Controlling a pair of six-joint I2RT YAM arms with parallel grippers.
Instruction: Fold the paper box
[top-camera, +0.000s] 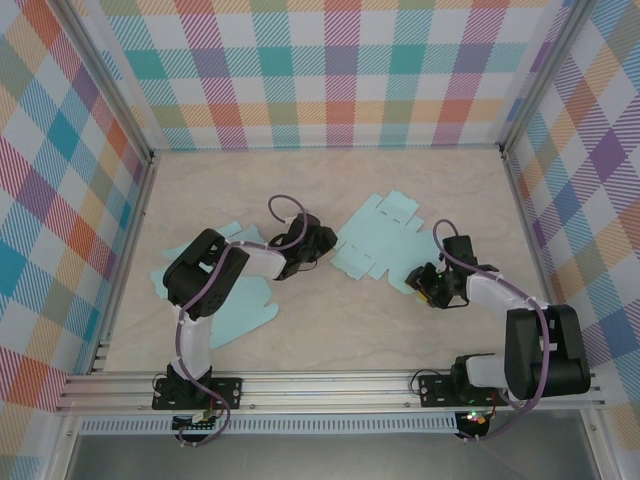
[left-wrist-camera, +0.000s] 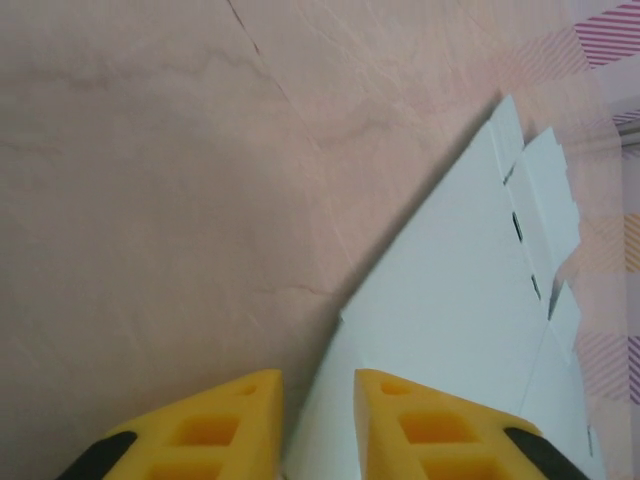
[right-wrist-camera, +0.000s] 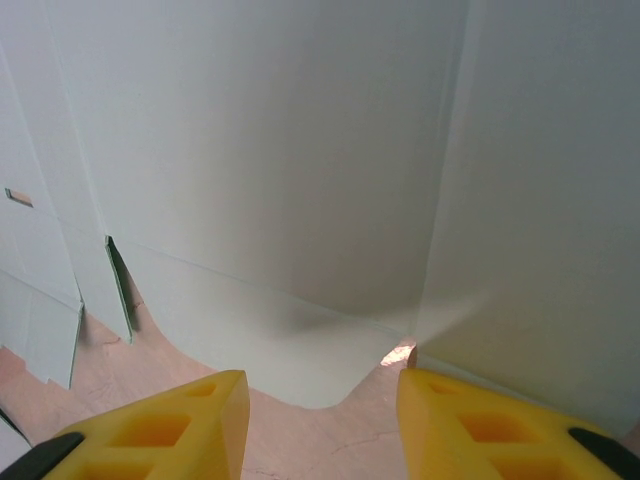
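Top external: pale-blue paper box (top-camera: 372, 238) lies unfolded.

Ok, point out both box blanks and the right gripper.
middle box blank (top-camera: 372, 240), top view, flat centre panel.
left box blank (top-camera: 245, 312), top view, near bare panel.
right gripper (right-wrist-camera: 320, 385), right wrist view, between its fingers.

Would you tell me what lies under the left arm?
A flat pale-blue box blank on the table; the left arm covers its middle, its full outline cannot be seen.
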